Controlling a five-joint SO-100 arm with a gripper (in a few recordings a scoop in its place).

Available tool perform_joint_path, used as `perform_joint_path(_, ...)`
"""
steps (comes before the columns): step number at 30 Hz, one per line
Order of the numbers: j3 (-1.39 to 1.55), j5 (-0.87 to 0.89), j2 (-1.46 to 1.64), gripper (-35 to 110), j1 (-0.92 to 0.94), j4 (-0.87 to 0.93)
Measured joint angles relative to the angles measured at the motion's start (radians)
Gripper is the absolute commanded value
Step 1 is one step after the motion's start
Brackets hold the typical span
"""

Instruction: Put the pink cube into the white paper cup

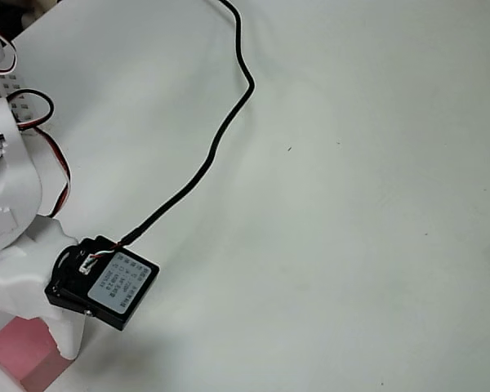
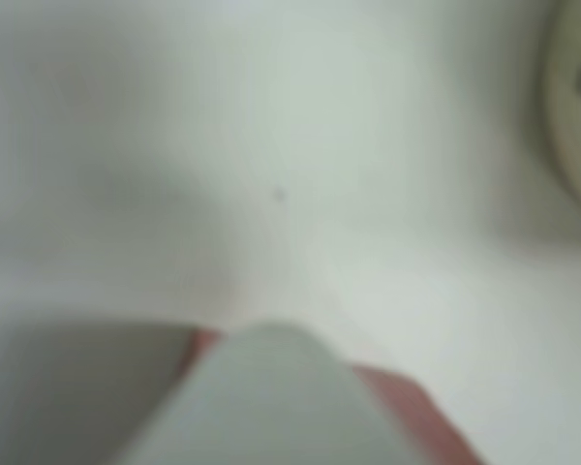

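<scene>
The pink cube (image 1: 26, 353) sat on the white table (image 1: 351, 245) at about seven o'clock in the overhead view, a matte block with sharp edges and a paler top face, partly hidden under the white gripper (image 1: 65, 335). A black camera box (image 1: 106, 286) sat just beside it at one o'clock, a black cable (image 1: 220, 131) trailing toward twelve. In the blurred wrist view, a white finger (image 2: 271, 397) covered the cube (image 2: 416, 417); whether the claw gripped it could not be told.
</scene>
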Motion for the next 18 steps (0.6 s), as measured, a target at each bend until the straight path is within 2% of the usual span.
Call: perform_joint_path(18,0.0,-0.018,-0.077,44,0.015,-0.031)
